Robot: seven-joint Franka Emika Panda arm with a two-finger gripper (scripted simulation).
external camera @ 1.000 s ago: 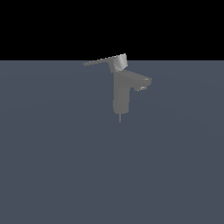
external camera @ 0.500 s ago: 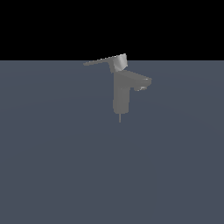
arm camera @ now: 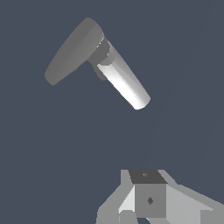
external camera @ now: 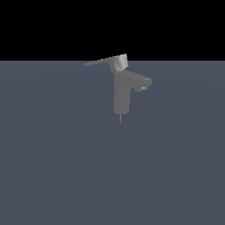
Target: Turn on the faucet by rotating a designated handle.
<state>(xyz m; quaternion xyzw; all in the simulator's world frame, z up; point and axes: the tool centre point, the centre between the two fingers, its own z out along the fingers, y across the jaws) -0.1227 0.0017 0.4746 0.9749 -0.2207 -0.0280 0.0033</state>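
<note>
Faucet: the faucet point(external camera: 121, 94) stands upright on the dark tabletop point(external camera: 57, 167), a little above the centre of the exterior view, its short spout point(external camera: 141, 82) pointing to the exterior view's right and a thin pin point(external camera: 121, 117) hanging beneath the body.
Handle: the handle point(external camera: 102, 61) sits atop the body on a blocky lighter base and tapers out to the exterior view's left, nearly level. The wrist view shows it point(arm camera: 73, 51) as a flat paddle.
Tool: the tool point(arm camera: 148, 199) shows only at the edge of the wrist view, well apart from the faucet and touching nothing; whether it is released or clenched cannot be told. The arm is absent from the exterior view.
Handling: the lever looks rigid, smooth metal, likely pivoting at its base only; the thin flat blade may slip under a fingertip.
Where to hold: probably near the tapered free end, where leverage is greatest, pushing sideways against the flat edge.
Progress: the approach appears not yet made.
</note>
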